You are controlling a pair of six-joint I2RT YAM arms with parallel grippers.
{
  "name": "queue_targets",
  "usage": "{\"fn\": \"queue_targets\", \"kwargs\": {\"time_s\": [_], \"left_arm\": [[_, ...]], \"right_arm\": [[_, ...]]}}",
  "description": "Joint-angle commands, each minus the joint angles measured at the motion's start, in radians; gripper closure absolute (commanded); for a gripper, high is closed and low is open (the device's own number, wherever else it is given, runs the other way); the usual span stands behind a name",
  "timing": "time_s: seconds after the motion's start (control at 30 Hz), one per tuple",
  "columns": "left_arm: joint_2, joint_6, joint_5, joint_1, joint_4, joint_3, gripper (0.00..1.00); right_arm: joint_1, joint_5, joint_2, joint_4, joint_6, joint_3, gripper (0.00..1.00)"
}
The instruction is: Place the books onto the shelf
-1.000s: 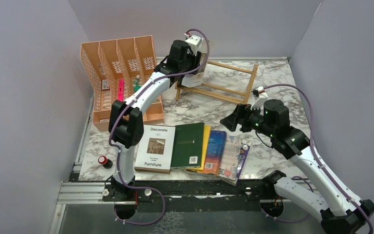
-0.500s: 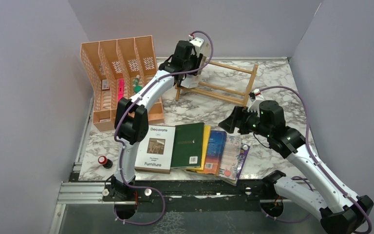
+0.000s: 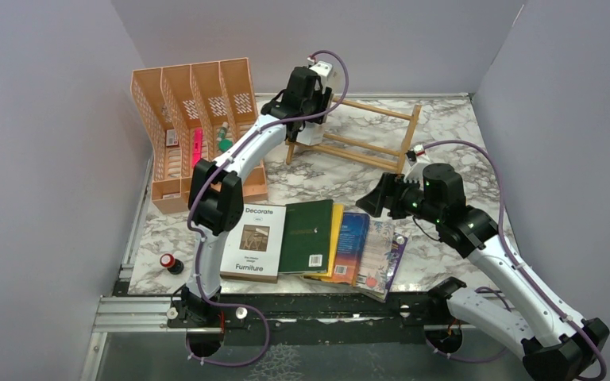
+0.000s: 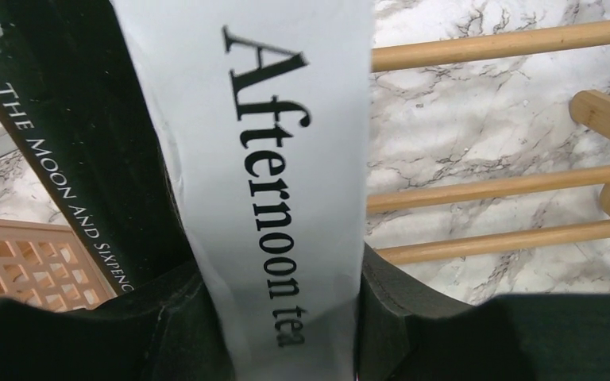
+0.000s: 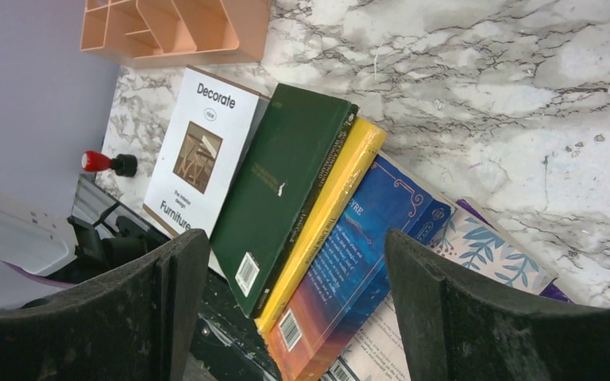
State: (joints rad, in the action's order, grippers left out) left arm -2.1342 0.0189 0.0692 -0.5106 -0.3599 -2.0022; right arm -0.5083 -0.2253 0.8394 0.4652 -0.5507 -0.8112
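Pale wood rails between two tilted end frames make up the small shelf (image 3: 369, 135). It stands at the back of the grey-veined marble desk (image 3: 461, 135), just right of the orange perforated plastic file organiser (image 3: 183, 119). The left pincer (image 3: 310, 119) reaches down at the shelf's left end. In the left wrist view its black pads are opening on either side of a white-spined paperback lettered "Afternoon tea" (image 4: 270, 159), so it is letting go of that book. A black paperback with pale spine lettering (image 4: 71, 143) stands just beside the white one, on the organiser's side.

Six more books lie flat in an overlapping row near the front edge of the desk. They are a white "Decorate" paperback (image 3: 252, 238), a dark green one (image 3: 308, 230), a yellow one (image 3: 335, 230), a blue-and-orange one, a pale floral one and a purple one under it. The right pincer (image 3: 375, 198) hangs above the right part of this row with its jaws spread wide and nothing between them. A small red-capped object (image 3: 170, 262) sits left of the row.
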Motion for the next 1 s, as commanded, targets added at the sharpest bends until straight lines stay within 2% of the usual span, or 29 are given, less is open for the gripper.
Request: {"fn": "queue_targets", "kwargs": {"time_s": [0.0,0.13,0.47,0.7,0.97], "left_arm": [[-0.014,0.023,0.051,0.0,0.009,-0.044,0.47],[-0.007,0.028,0.053,0.0,0.008,-0.049,0.42],[0.074,0.041,0.061,-0.002,0.007,-0.053,0.43],[0.159,0.049,0.066,-0.002,-0.008,-0.028,0.33],[0.315,0.129,0.013,-0.002,-0.028,0.13,0.24]], "right_arm": [[0.002,-0.025,-0.009,-0.003,-0.02,-0.018,0.15],[0.002,-0.024,-0.004,0.002,-0.014,-0.029,0.15],[0.002,-0.035,-0.005,-0.001,-0.023,-0.012,0.15],[0.002,-0.032,-0.002,0.001,-0.02,-0.018,0.15],[0.002,-0.033,0.017,-0.018,-0.02,-0.013,0.15]]}}
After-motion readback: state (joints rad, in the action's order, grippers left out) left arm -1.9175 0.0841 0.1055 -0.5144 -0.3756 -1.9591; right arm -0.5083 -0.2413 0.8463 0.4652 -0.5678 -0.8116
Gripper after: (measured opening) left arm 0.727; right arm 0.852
